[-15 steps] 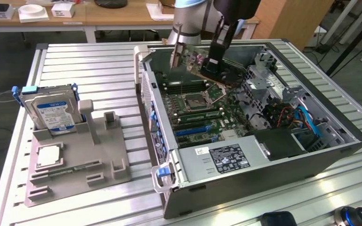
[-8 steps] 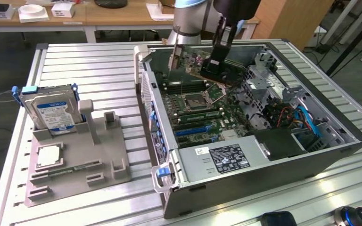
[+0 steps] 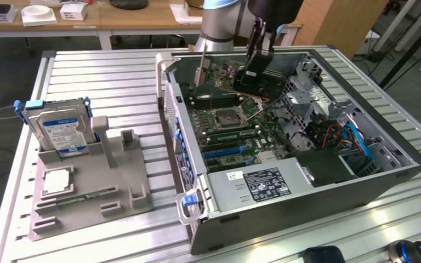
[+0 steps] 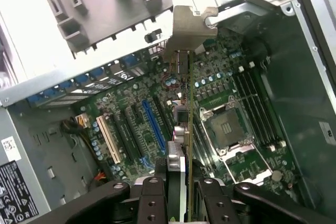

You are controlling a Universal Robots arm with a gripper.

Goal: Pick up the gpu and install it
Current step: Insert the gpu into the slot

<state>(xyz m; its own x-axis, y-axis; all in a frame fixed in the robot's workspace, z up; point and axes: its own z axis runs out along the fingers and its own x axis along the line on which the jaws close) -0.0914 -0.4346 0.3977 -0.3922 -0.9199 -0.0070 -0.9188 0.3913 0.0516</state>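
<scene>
The gpu (image 3: 223, 82) is in the upper middle of the exterior view, held in the air inside the open computer case (image 3: 386, 181), over the far part of the motherboard (image 3: 232, 139). It is not yet seated in a slot. In the wrist view the gpu (image 4: 185, 108) is seen edge-on as a thin line, and its greyish metal end (image 4: 190, 27) points away from the camera toward the wall of the case.

The end effector (image 3: 251, 87) is clamped on the gpu. In the wrist view the end effector (image 4: 177, 190) has its black fingers (image 4: 152, 192) pressed on both flat sides of the card. Under the card lie the long blue slot (image 4: 153, 124) and the CPU socket (image 4: 227, 129).

The case lies on its side on a ribbed metal surface (image 3: 108, 76). On the exterior view's left, well apart from the case, a grey holder (image 3: 123, 181) carries an upright silver hard drive (image 3: 61, 129).
</scene>
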